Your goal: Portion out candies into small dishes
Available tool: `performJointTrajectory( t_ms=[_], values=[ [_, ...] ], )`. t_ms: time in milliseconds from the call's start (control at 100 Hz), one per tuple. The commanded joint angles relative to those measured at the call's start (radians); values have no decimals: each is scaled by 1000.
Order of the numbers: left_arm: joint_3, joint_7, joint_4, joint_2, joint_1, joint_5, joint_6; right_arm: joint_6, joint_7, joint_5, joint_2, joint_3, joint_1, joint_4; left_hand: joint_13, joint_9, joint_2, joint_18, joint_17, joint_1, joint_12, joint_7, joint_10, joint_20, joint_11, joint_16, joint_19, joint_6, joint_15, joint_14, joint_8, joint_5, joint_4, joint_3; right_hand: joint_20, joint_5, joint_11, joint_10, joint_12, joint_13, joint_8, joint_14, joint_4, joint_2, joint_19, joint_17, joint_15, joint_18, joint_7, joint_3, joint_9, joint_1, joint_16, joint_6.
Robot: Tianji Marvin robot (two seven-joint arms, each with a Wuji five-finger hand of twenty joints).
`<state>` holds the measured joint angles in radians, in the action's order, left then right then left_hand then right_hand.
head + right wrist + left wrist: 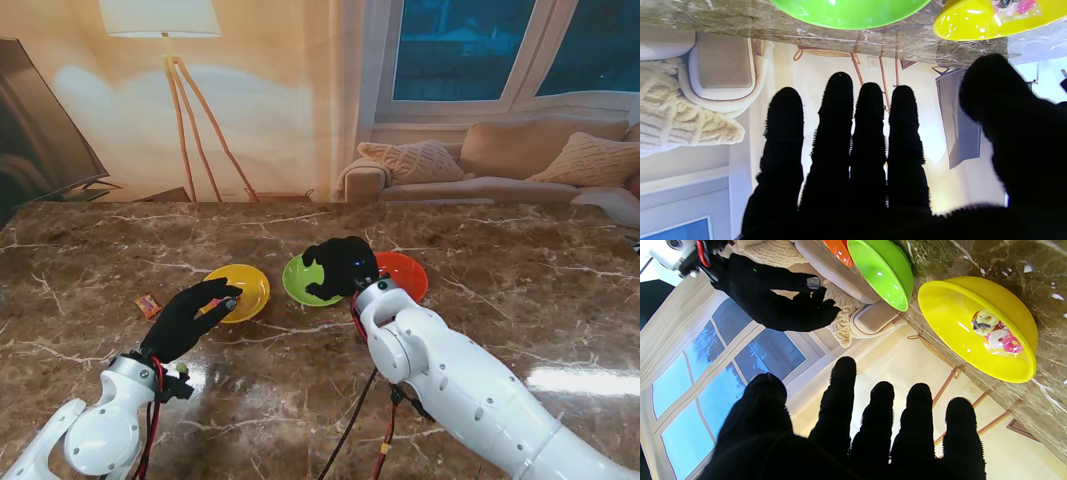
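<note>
Three small dishes stand in a row: a yellow dish (247, 290), a green dish (298, 281) and a red-orange dish (408, 272). In the left wrist view the yellow dish (950, 323) holds two or three wrapped candies (995, 335), and what shows of the green dish (880, 273) is bare. My left hand (188, 320) hovers at the yellow dish's near-left rim, fingers (843, 400) spread and holding nothing. Over the green dish's right side hangs my right hand (340, 267), its fingers (836, 133) extended, thumb apart, nothing in it. One orange-wrapped candy (148, 305) lies on the table left of my left hand.
The brown marble table (500, 320) runs wide on both sides of the dishes. Cables hang under my right forearm (470, 390) near the front edge. A sofa and a floor lamp stand beyond the table's far edge.
</note>
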<state>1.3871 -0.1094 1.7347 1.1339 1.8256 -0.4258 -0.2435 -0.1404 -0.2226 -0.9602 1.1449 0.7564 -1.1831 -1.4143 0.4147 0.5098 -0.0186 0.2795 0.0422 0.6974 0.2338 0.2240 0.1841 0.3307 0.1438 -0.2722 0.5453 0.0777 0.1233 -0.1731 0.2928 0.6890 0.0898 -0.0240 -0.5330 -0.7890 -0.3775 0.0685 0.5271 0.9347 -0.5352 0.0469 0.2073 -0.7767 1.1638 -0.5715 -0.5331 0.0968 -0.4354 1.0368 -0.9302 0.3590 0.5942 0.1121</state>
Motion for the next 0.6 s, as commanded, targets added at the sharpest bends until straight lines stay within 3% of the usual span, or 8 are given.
performJointTrajectory(
  t_ms=[0,160,590],
  values=[
    [-9,5,-4,1,0,1,1,11,1,-16,-28,17,-54,-13,9,15,39,6,1,7,-8,3,-14,14,-7,4,-25,-18,-3,11,15,-11,22,0,14,35,14,3,-13,-28,10,-16,-36,12,-16,10,19,3,14,-8,18,-29,-25,-6],
    [-20,9,-10,0,-8,5,0,58,-8,-63,-48,161,-209,-120,9,16,40,5,1,7,-8,2,-16,14,-6,4,-24,-19,-3,11,15,-13,22,-1,18,34,23,4,-14,-26,12,-17,-41,36,-45,18,41,3,18,-16,9,-37,-34,-6],
    [-54,25,-28,-3,-32,14,1,113,-56,-76,-53,471,-567,-306,10,16,39,7,1,6,-8,2,-17,14,-5,4,-24,-20,-3,14,15,-13,22,-1,27,67,84,-2,-35,-71,22,-35,-58,98,-160,66,156,2,54,-88,39,-67,-86,-15]
  ],
)
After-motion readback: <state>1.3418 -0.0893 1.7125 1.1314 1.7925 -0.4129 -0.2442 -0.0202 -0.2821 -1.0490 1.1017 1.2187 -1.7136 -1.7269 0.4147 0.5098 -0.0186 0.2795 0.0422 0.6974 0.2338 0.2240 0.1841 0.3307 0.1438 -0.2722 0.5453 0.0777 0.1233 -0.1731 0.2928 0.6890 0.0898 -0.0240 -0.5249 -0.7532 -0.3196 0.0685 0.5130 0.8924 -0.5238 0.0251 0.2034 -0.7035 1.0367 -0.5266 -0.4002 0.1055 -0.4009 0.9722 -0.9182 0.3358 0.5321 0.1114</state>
